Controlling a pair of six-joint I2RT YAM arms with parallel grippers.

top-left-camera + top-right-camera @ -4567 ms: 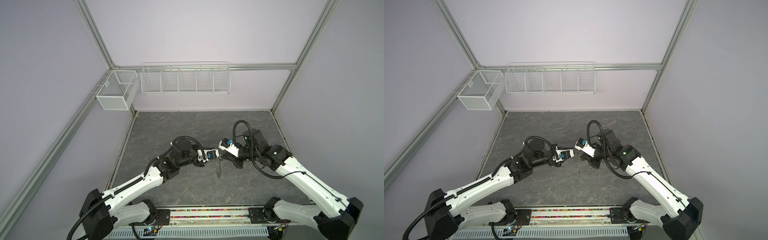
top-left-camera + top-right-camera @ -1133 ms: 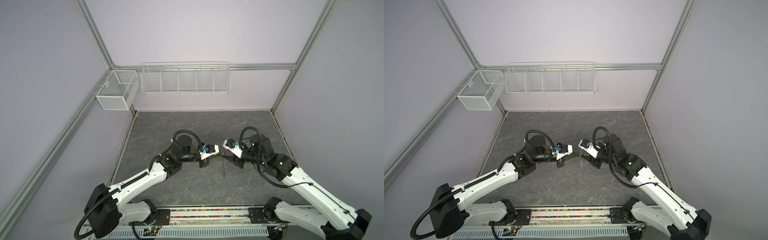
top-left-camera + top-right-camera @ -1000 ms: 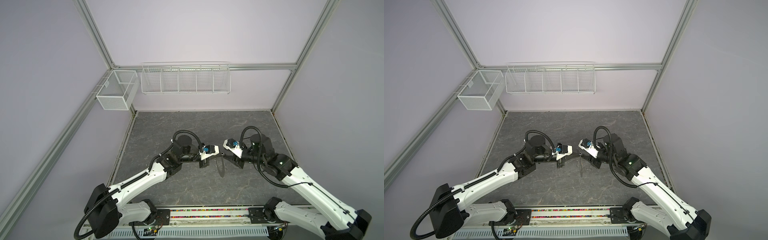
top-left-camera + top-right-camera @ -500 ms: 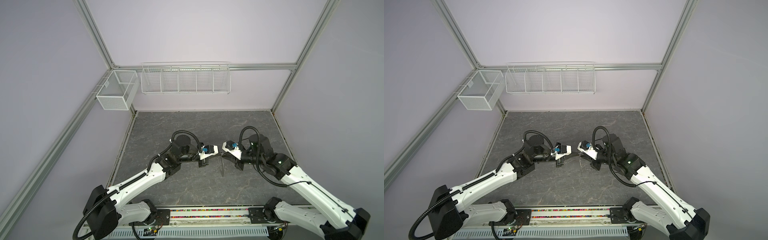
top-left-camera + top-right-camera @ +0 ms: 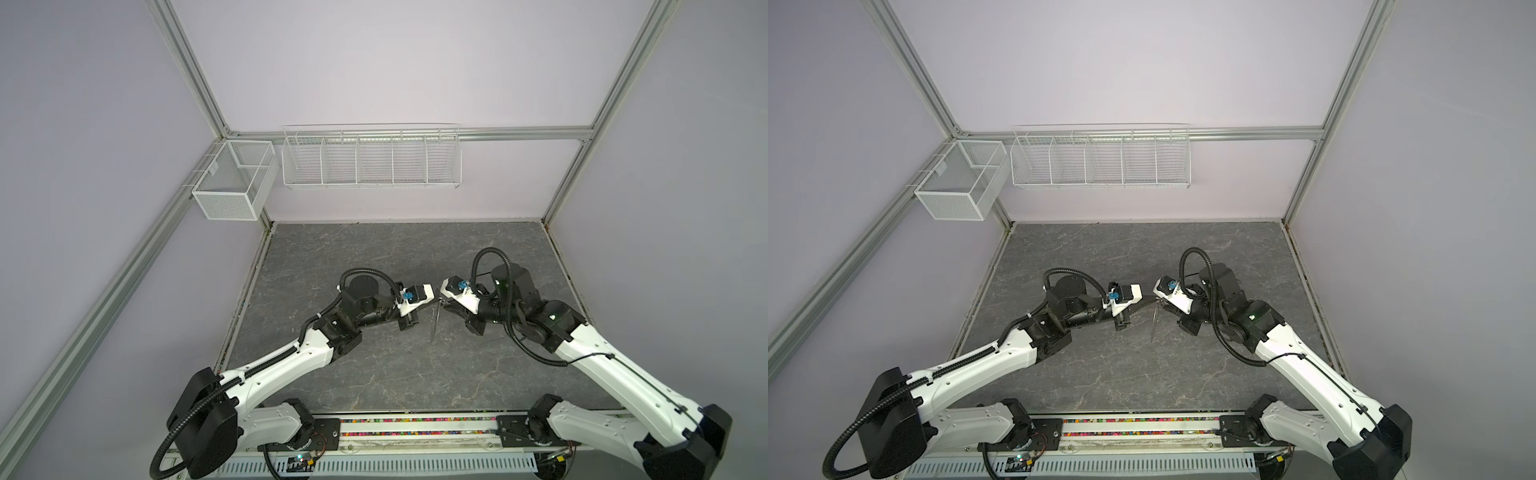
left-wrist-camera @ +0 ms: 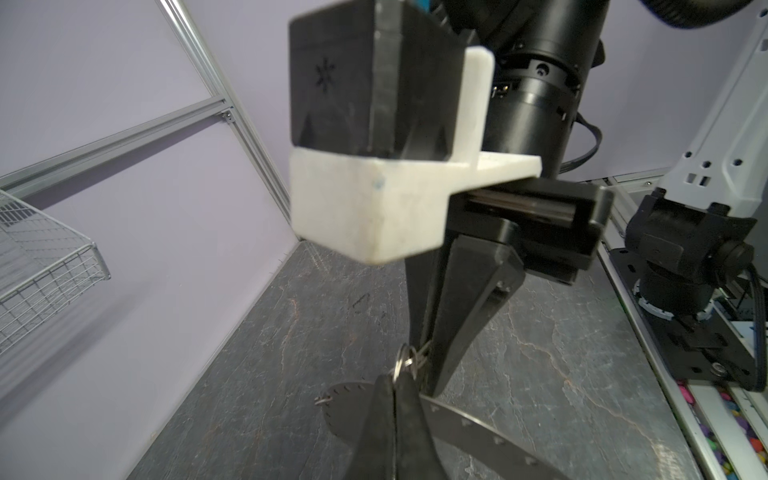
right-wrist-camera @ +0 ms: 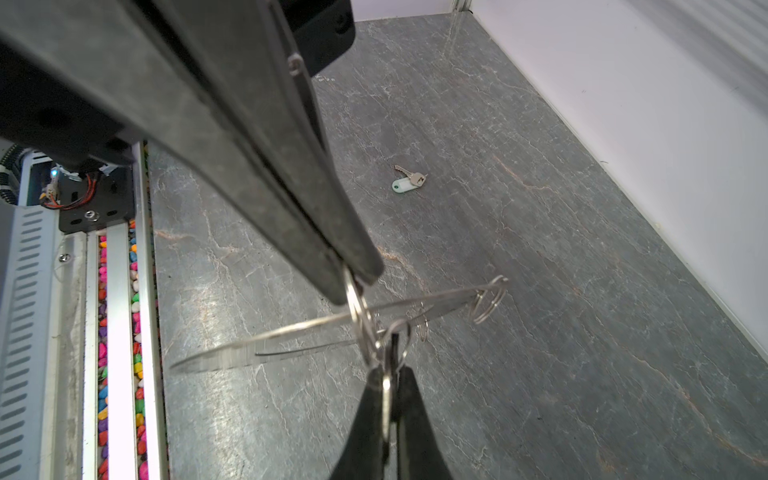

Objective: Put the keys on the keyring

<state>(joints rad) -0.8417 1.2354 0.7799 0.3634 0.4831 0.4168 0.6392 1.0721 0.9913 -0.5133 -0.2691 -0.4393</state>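
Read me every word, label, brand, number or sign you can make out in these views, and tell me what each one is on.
No words, brands or numbers are readable in any view.
"*": a star-shaped sign on the black block above the white mount, in the left wrist view.
White key tag, lying on the table: it carries only a small dark spot, too small to read.

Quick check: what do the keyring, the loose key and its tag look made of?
Keyring: thin grey metal, brushed, glinting along its face. Key: silvery metal, shiny. Tag: probably white plastic, smooth and rounded, though small in view.
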